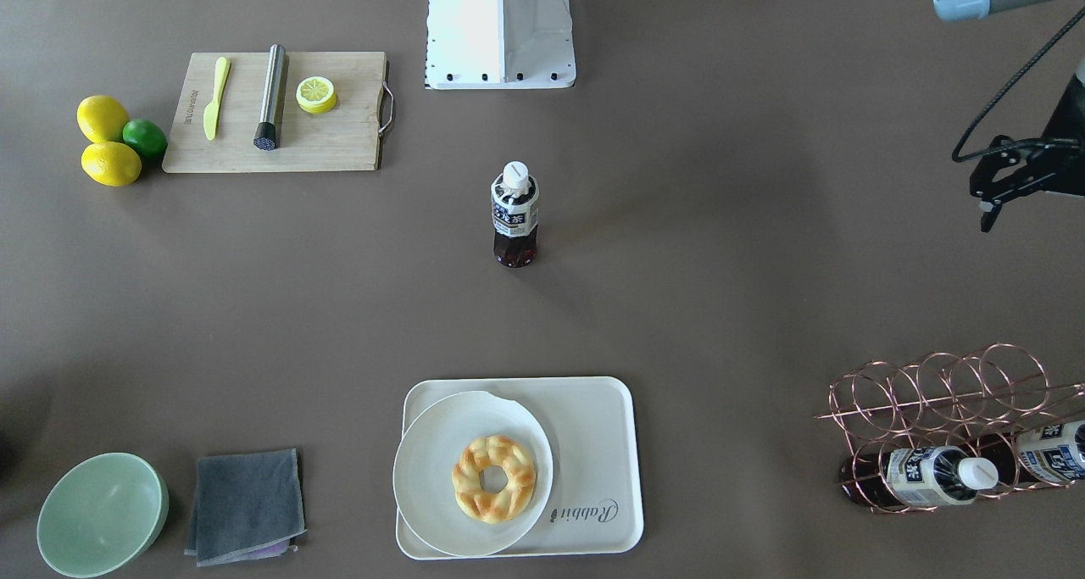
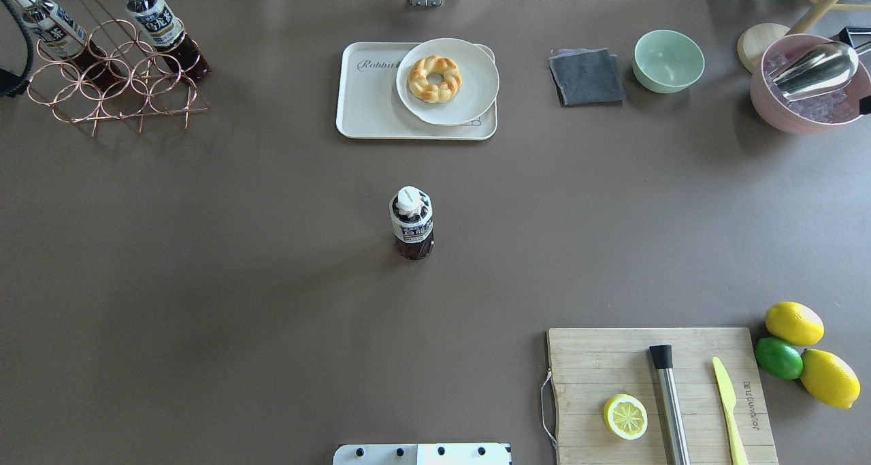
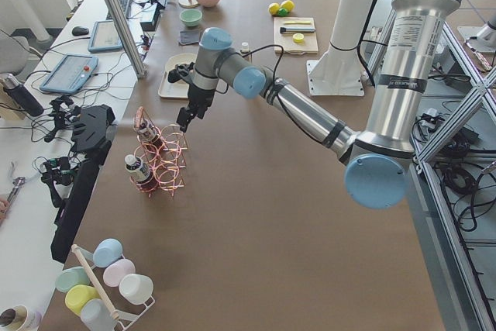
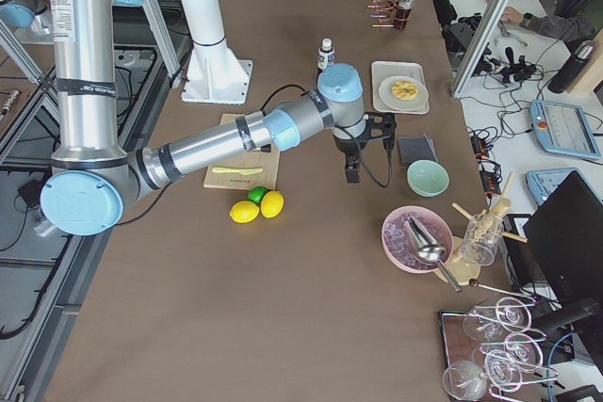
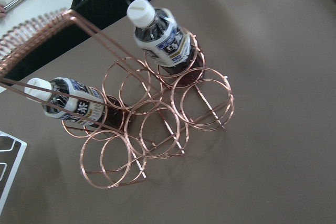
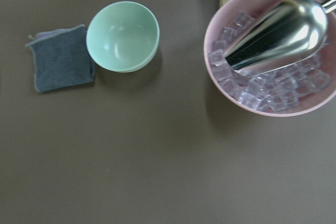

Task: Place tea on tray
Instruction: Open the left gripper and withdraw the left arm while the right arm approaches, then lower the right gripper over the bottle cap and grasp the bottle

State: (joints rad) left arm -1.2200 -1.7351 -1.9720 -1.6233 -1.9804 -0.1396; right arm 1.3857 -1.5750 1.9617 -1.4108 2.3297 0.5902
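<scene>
Table at the start of the placing step. The tea (image 2: 412, 223) stands upright and alone at mid-table, well apart from the tray (image 2: 367, 111), so you can reach it from either side. The plate (image 2: 469, 90) with its doughnut (image 2: 435, 77) covers the tray's right part, leaving the lettered left part bare; that is likely where the bottle belongs. Two like bottles lie in the wire rack (image 5: 157, 124) and are probably not your target. The left gripper (image 3: 184, 119) hangs above that rack, the right gripper (image 4: 350, 171) near the green bowl (image 6: 122, 36); neither holds anything visible, and the left one's jaws are wide open, but you cannot tell from these views whether the right one's are parted or closed. Nothing has been grasped yet
</scene>
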